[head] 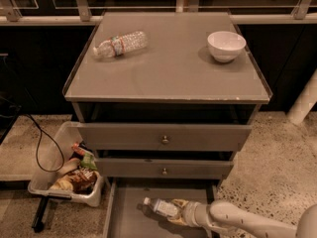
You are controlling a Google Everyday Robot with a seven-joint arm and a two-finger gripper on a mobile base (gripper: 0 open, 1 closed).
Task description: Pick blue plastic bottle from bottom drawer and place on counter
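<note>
Reaching into the bottom drawer (126,222) from the right, the gripper (182,213) sits at the base end of the blue plastic bottle (159,207), which lies on its side on the drawer floor. Grasp state: closed on the bottle. Risks: a hold at one end lets the round bottle tip or roll free; lifting straight up may clip the middle drawer front (163,168). On the counter (173,78), a water bottle (121,43) and white bowl (226,45) could get knocked.

Gripper (179,210) inside bottom drawer (128,223), open above, middle drawer (124,167) behind.
</note>
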